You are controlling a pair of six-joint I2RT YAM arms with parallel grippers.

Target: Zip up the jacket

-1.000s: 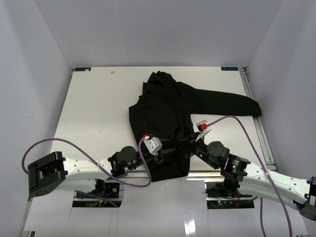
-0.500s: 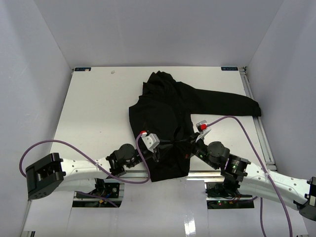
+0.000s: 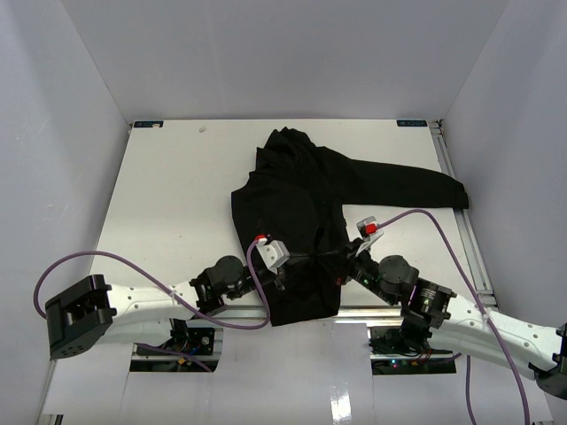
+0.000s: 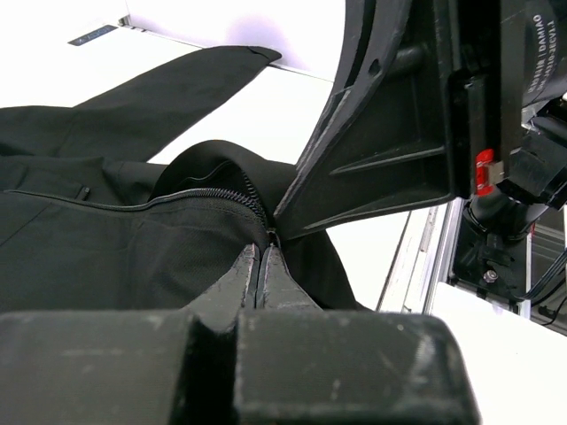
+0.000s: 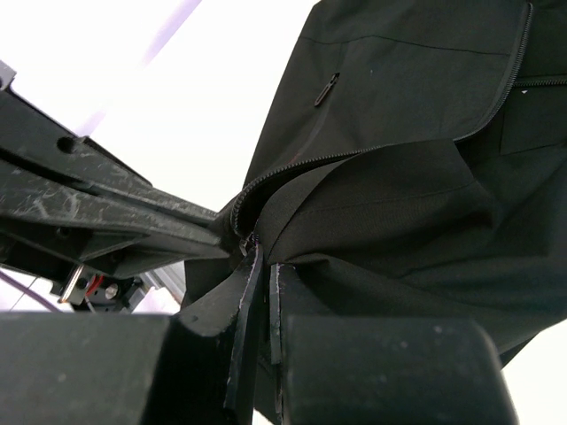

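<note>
Since a second ago the left claw [image 3: 308, 257] has snapped from half open to fully shut, its wrist edging slightly up the frame, while the right arm's elbow has slid a little toward the lower right.

Nearest, at lower centre of the overhead view, the two claws meet tip to tip over the hem of the black, slightly shiny fabric jacket [image 3: 292, 204]. In its own wrist view the left claw [image 4: 263, 257] has its scuffed dark plastic fingers pressed together on a thin black edge right where the zipper teeth [image 4: 226, 190] end; whether that edge is the slider or only tape, I cannot tell. The right claw [image 5: 260, 257] is likewise closed, to a hairline gap, pinching a fold of the jacket [image 5: 407, 177] beside the lower end of the toothed line [image 5: 292, 168].

From that shared pinch the zipper's long axis runs up the frame toward the collar, so a closing pull would likely go that way. Both claws sit at the hem end, with neither plainly nearer.

Farther off, the jacket lies rumpled on the smooth white table [image 3: 168, 195], one long sleeve [image 3: 407, 186] stretched to the right, and the bunched collar end [image 3: 288, 142] sits farthest.
</note>
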